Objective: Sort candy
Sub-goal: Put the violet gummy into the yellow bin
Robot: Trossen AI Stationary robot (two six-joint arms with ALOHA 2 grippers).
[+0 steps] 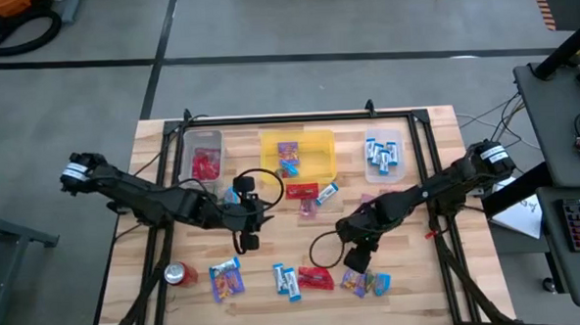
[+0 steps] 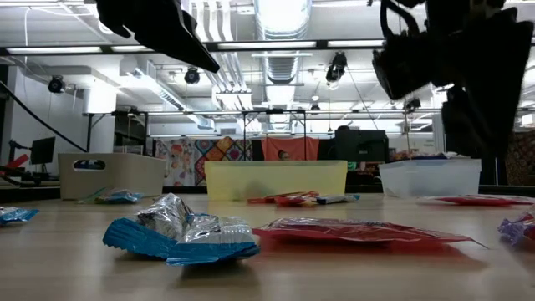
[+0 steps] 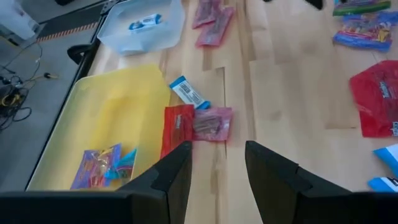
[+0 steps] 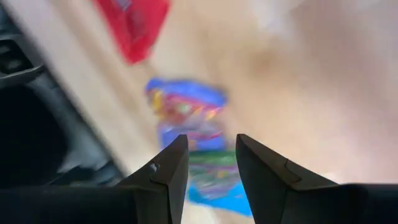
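Candy lies scattered over the wooden desk (image 1: 154,188), some of it already in the three bins along the far edge. Red packets fill the clear bin (image 1: 205,156) on the left. One purple multicolour packet (image 1: 288,157) sits in the yellow bin (image 1: 314,142). Blue-and-white bars are in the clear bin (image 1: 385,154) on the right.

Loose pieces: a red packet (image 1: 301,192) and a blue-and-white bar (image 1: 327,191) just in front of the yellow bin; along the near edge, a purple packet (image 1: 225,279), two blue bars (image 1: 286,280) and a red packet (image 1: 316,278).

Right claw (image 4: 208,163) hangs above a purple packet (image 1: 355,282) near the front right, fingers apart, nothing between them.

Left claw (image 3: 214,168) is over mid-desk, pointing to the right, fingers apart and empty.

A red soda can (image 1: 178,275) stands at the front left.
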